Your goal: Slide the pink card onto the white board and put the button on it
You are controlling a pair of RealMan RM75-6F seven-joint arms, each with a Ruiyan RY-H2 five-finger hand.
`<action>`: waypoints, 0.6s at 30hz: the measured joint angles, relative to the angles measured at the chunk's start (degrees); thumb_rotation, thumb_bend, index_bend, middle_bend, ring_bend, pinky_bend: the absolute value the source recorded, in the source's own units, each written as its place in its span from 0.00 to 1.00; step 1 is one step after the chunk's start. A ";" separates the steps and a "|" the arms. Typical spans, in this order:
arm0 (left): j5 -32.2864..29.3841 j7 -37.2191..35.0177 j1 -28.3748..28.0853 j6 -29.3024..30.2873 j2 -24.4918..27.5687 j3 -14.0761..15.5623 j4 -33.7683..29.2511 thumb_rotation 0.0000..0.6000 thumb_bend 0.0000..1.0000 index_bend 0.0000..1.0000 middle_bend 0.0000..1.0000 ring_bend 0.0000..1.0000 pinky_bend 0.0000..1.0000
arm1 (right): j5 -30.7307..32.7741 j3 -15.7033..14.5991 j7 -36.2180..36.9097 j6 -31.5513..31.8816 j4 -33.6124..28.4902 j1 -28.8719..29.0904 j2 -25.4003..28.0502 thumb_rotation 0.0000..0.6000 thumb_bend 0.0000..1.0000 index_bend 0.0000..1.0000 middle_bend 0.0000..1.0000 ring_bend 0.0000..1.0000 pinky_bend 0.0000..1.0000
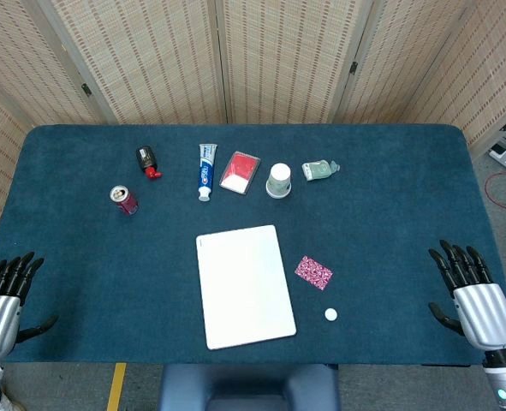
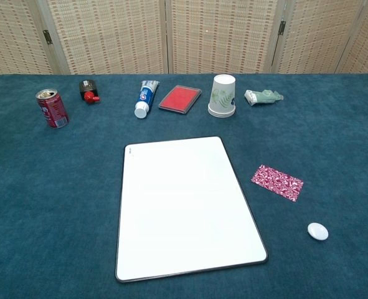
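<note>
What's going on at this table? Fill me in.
Nothing is being handled yet. The left hand and right hand rest open at the table's near corners, holding nothing. The pink card lies on the cloth just right of the white board, with the button a little nearer the robot. The board is bare, so neither step is done.

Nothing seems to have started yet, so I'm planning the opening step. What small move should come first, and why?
Probably reach the right hand toward the pink card. The card lies on the cloth just right of the white board, not touching it, with the button nearer the table's front edge. Both hands rest open at the table edges, and the right one is on the card's side.
</note>
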 measured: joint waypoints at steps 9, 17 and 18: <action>-0.31 -0.14 0.14 -0.17 -0.07 0.10 0.27 1.00 0.14 0.11 0.07 0.09 0.00 | -0.20 0.60 -0.10 -1.17 -0.09 0.39 -0.55 1.00 0.27 0.00 0.00 0.00 0.00; -0.04 -0.48 0.08 0.10 0.07 -0.06 0.26 1.00 0.14 0.11 0.07 0.09 0.00 | -0.35 0.88 -1.28 -1.94 -0.58 0.59 -1.05 1.00 0.27 0.00 0.00 0.00 0.00; 0.04 -0.52 0.09 0.17 0.05 -0.05 0.22 1.00 0.14 0.11 0.07 0.09 0.00 | -0.49 0.83 -1.53 -2.26 -0.69 0.69 -1.40 1.00 0.27 0.00 0.00 0.00 0.00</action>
